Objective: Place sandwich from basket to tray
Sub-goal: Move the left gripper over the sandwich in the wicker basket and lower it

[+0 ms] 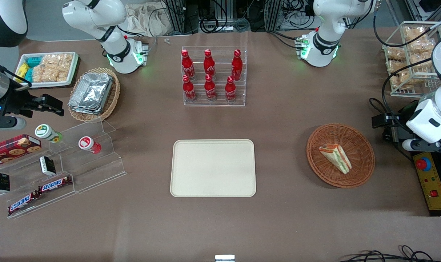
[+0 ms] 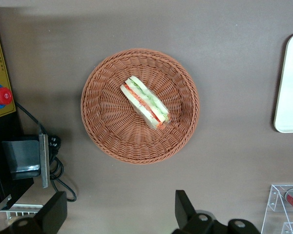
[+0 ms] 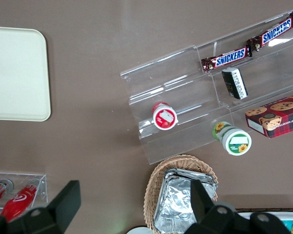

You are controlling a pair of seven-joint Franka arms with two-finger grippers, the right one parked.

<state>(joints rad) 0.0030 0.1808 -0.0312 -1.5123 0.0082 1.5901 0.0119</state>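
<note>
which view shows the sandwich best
The left wrist view: the open gripper hangs above the table beside the basket, looking straight down on the sandwich. The front view shows it smaller; the right wrist view misses it.

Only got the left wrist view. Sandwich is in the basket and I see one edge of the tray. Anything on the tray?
Observer: Nothing. The front view shows the whole tray bare.
Operator: What's near it?
Observer: A clear rack holding six red bottles, farther from the front camera than the tray.
Operator: Where's the hand relative to the basket?
Observer: In the front view the working arm sits beside the basket, toward its own end of the table. The hand is open and not over the sandwich.
</note>
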